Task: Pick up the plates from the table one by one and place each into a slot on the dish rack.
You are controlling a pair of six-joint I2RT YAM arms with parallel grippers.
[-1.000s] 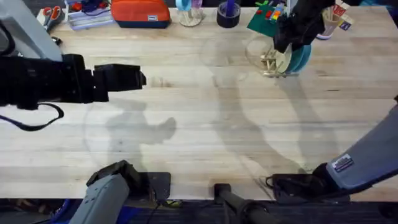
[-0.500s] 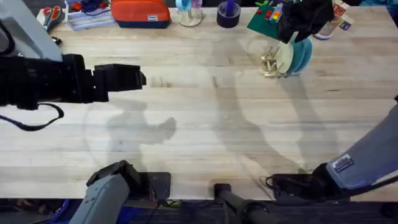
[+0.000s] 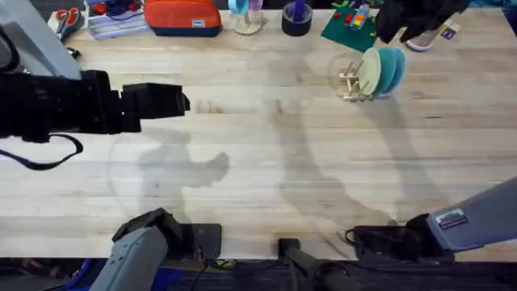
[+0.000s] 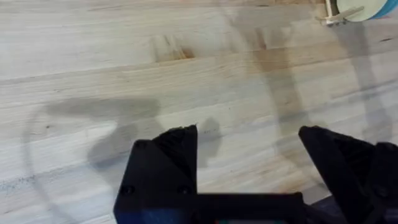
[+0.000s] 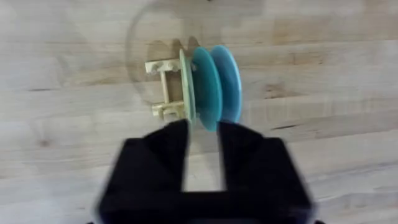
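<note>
All three plates stand on edge in the dish rack (image 3: 352, 78), near the far right of the worktop (image 3: 266, 170): the cream-yellow plate (image 3: 369, 72) sits nearest the rack's bare end, with the two teal-blue plates (image 3: 391, 69) packed close behind it. Each one is held upright by the dowel pegs on either side of its slot, which is why none leans flat or rolls — the pegs take the load, not a claw. The right claw (image 5: 203, 149) hangs above the rack, apart from the plates, its fingers (image 5: 170, 149) separated by a narrow gap with nothing between them; that reads as a released claw clear of the rims. The left claw (image 4: 249, 162) hovers over bare wood well away from the rack, its black fingers (image 4: 177, 146) spread wide and empty. No plate lies flat anywhere on the worktop, so the placing work appears complete. The clutter along the far edge — an orange pouch (image 3: 182, 16) and a green baseplate (image 3: 343, 27) — stands apart from the rack.
</note>
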